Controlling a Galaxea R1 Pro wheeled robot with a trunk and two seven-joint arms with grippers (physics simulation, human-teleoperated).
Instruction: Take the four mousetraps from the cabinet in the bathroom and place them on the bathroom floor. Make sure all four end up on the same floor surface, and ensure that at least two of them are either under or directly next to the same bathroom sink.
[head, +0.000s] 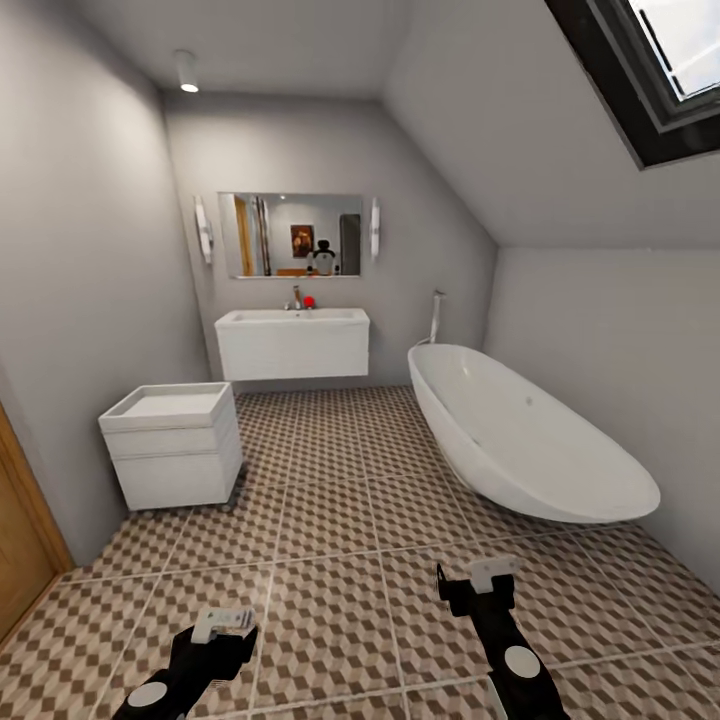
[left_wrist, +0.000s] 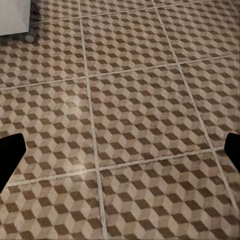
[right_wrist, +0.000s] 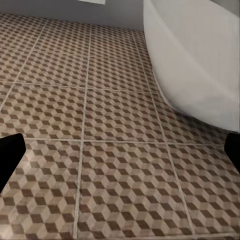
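Both grippers were held low over the bathroom floor (head: 330, 520), with nothing grasped: the left gripper (head: 222, 625) was seen spread wide in its wrist view, fingertips (left_wrist: 10, 155) at the frame edges, and the right gripper (head: 480, 580) likewise released. From left to right, a wooden door edge (head: 20, 530), a small white drawer unit (head: 175, 445), the sink (head: 292, 342) under a mirror (head: 290, 235), and a bathtub (head: 530, 440) were seen. No mousetraps or cabinet were in view. The search step was judged to be in hand; next, the base would need to be turned until the orange-brown sideboard was found.
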